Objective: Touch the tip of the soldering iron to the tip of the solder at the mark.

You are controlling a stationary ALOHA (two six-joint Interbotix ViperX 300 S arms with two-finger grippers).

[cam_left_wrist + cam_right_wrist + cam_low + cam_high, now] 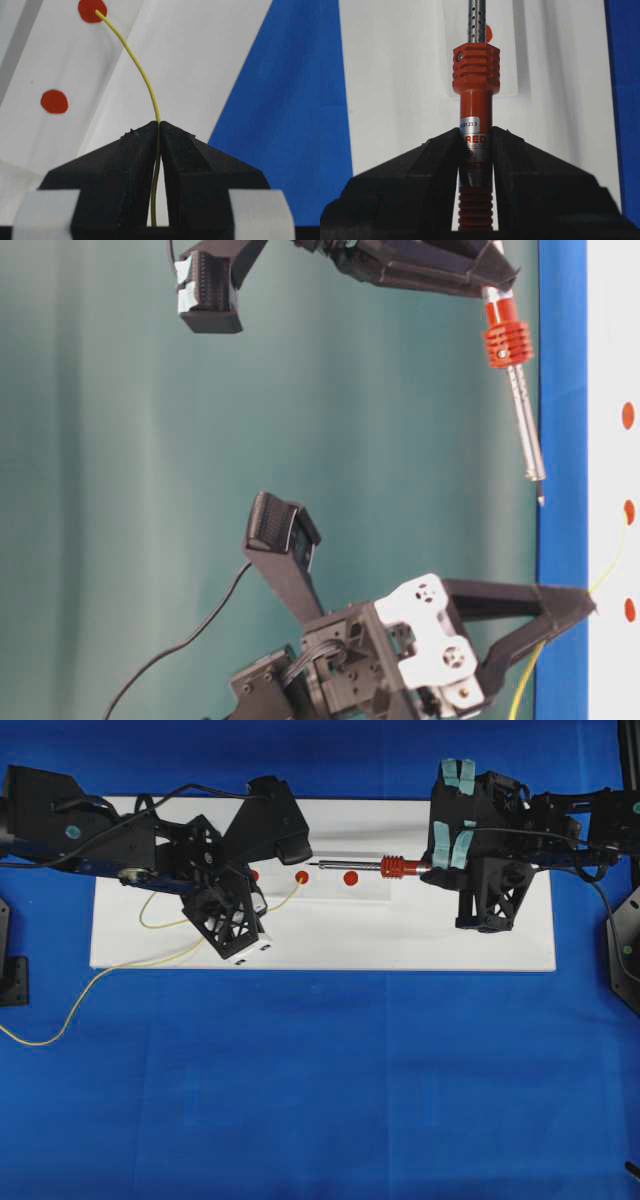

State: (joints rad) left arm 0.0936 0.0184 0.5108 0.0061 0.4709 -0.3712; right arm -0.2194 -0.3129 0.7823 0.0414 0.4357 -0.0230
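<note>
The soldering iron has a red handle and ribbed collar. Its silver shaft points left, and its tip hangs a little above the white board, close to the middle red mark. My right gripper is shut on its handle, as the right wrist view shows on the iron. The thin yellow solder is pinched in my shut left gripper. In the left wrist view the solder rises from the gripper and its tip rests on a red mark. The two tips are slightly apart.
The white board lies on a blue cloth and carries three red marks in a row, including a left one and a right one. The solder's slack trails off the board's left edge. Black cords hang from both arms.
</note>
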